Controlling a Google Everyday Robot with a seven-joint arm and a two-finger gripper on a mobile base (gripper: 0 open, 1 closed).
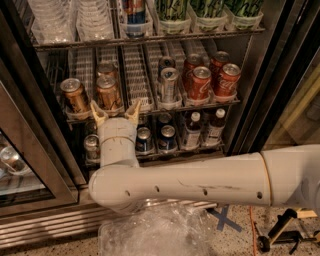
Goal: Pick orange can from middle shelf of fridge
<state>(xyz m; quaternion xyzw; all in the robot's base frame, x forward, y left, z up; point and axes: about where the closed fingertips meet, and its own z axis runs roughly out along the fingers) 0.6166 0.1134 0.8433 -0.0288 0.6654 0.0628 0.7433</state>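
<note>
The fridge (260, 75) stands open in the camera view. Its middle shelf (150, 107) holds rows of cans in ribbed plastic lanes. Two orange cans stand at the front left: one (75, 95) at the far left, one (108, 92) beside it, with a third (106, 70) behind. My gripper (115, 111) is open, its cream fingertips (97, 112) spread just below and in front of the second orange can, one on each side of its base. A silver can (169, 84) and red cola cans (200, 82) stand to the right.
The top rack holds clear cups (75, 20) and green-labelled tubs (210, 12). The bottom rack holds blue cans (145, 139) and small bottles (192, 131). An open glass door (20, 165) stands at left. My white arm (200, 180) crosses the foreground above crumpled clear plastic (160, 232).
</note>
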